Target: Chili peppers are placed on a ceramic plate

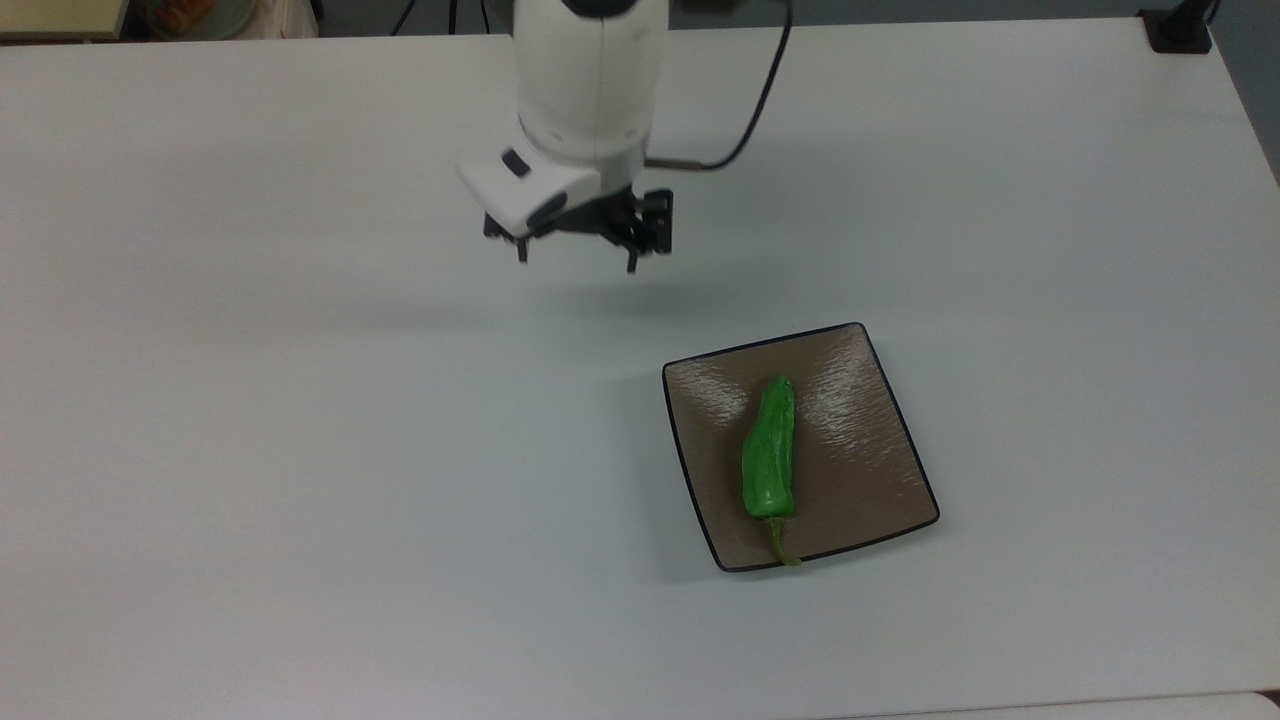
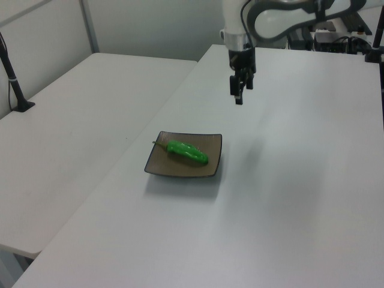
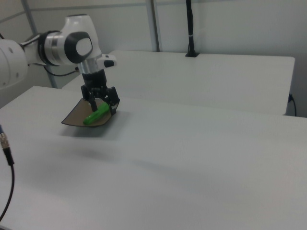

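A bright green, wrinkled chili pepper [image 1: 769, 460] [image 2: 188, 152] [image 3: 96, 115] lies lengthwise on the square glossy brown ceramic plate [image 1: 860, 440] [image 2: 161, 163] [image 3: 72, 117], its thin stem at the plate's near edge in the top view. My gripper [image 1: 577, 262] [image 2: 239, 97] [image 3: 101, 108] hangs in the air above the bare white table, up and to the left of the plate in the top view. Its fingers are spread open and hold nothing.
The white table [image 1: 300, 450] stretches wide around the plate. A black clamp [image 1: 1180, 30] sits at its far right corner in the top view. A second table with a black post [image 2: 15, 84] stands at the left view's left. A cable [image 1: 760, 90] loops off my wrist.
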